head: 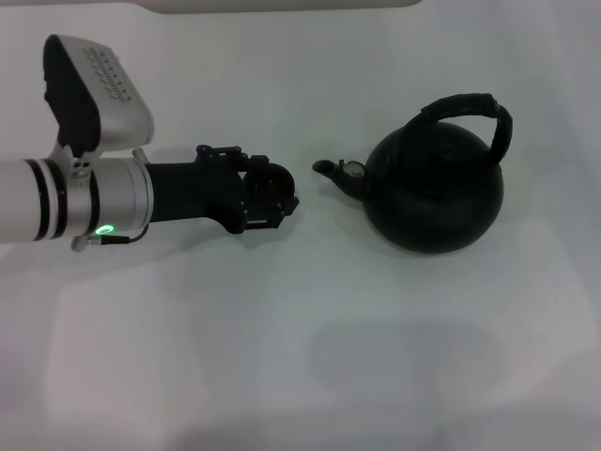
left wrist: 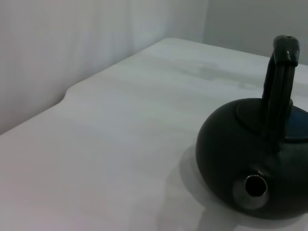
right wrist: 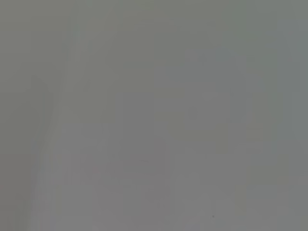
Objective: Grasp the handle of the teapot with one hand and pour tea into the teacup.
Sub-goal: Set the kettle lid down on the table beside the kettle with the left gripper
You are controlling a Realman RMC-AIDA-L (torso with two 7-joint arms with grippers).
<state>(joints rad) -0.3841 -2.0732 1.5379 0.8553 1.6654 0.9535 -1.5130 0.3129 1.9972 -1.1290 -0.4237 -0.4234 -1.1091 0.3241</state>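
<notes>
Your left gripper [head: 272, 197] sits low over the white table [head: 282, 357], pointing at the teapot [head: 434, 191], just short of the spout [head: 331, 170] and not touching it. Fingers appear wrapped round a small dark round obj. — poss. the teacup, but you can't confirm, and whether they're clenched or released can't be told from here. Teapot stands upright on the table, right of ctr in head view, spout toward the gripper; handle [head: 479, 113] arches over the top, free, nothing on it. Left wrist view: teapot [left wrist: 255, 159] close, spout [left wrist: 255, 186] mouth facing cam, handle [left wrist: 280, 82] upright. Right wrist view shows only flat grey; right arm not seen.
</notes>
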